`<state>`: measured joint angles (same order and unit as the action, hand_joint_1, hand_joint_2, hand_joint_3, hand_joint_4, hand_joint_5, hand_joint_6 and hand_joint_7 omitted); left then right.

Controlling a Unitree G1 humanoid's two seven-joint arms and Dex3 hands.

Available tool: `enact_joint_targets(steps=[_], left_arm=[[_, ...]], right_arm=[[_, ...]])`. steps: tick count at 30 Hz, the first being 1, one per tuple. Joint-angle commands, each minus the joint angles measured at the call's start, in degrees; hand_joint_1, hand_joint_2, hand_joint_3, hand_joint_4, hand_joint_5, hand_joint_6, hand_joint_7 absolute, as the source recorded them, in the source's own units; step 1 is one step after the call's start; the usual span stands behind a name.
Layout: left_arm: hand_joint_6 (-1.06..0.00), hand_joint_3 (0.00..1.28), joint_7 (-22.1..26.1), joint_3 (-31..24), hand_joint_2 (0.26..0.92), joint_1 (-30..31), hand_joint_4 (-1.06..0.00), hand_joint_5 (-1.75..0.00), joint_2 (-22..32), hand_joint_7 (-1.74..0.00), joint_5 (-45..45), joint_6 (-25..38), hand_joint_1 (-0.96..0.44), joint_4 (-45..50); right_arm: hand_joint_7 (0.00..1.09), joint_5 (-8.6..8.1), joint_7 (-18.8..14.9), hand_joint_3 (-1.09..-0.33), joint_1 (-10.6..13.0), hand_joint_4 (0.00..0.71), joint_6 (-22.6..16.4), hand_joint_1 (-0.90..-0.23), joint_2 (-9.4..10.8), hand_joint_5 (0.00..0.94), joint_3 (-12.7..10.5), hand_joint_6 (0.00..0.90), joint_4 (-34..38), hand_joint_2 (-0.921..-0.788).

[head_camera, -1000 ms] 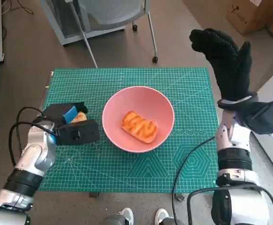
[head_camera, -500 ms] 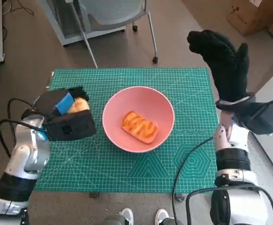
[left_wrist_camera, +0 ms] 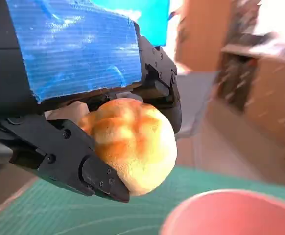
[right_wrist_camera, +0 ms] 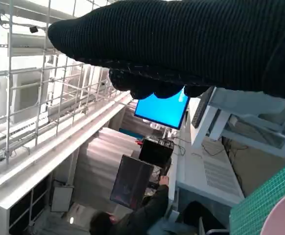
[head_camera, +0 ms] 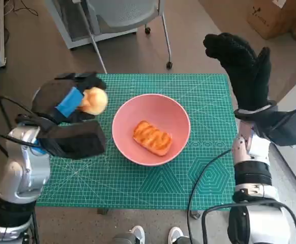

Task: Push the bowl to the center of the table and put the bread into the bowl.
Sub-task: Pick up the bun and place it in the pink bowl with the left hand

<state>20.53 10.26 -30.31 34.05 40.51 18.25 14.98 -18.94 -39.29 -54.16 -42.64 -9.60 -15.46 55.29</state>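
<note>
A pink bowl [head_camera: 151,128] sits near the middle of the green cutting mat [head_camera: 138,180], with a glazed oblong bread [head_camera: 152,137] lying inside it. My left hand [head_camera: 69,104] is raised above the mat's left side and grips a round golden bun [head_camera: 93,100], seen close in the left wrist view as the bun [left_wrist_camera: 130,144] clasped between black fingers [left_wrist_camera: 83,166], with the bowl's rim [left_wrist_camera: 230,213] below. My right hand [head_camera: 244,68] is held high beyond the mat's right edge, fingers spread, holding nothing.
An office chair's legs [head_camera: 166,35] stand beyond the table's far edge. A cardboard box [head_camera: 272,15] sits at the far right. Cables hang near both forearms. A person [right_wrist_camera: 142,213] sits at a desk in the right wrist view.
My left hand has lifted the round bun off the mat's left side and carried it up and toward the bowl. The right hand and the bowl have stayed put.
</note>
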Motion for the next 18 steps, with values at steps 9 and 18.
enact_joint_targets(steps=[9,18], left_arm=[[-0.70,0.00,-2.32,8.93,0.912,-5.76,-0.79,-1.01,-8.63,-1.12,1.28,-9.03,0.00,-3.46],[-0.73,0.01,-2.21,11.82,0.903,-7.70,-0.80,-1.13,-11.65,-0.98,0.82,-14.34,0.00,-14.47]], right_arm=[[0.00,0.27,-0.57,-0.516,1.95,0.242,-0.45,-0.587,1.11,0.001,0.79,0.368,-0.39,-0.921],[0.00,0.33,-0.61,-0.554,2.72,0.243,-1.17,-0.558,0.77,0.001,1.07,0.353,-0.58,-0.921]])
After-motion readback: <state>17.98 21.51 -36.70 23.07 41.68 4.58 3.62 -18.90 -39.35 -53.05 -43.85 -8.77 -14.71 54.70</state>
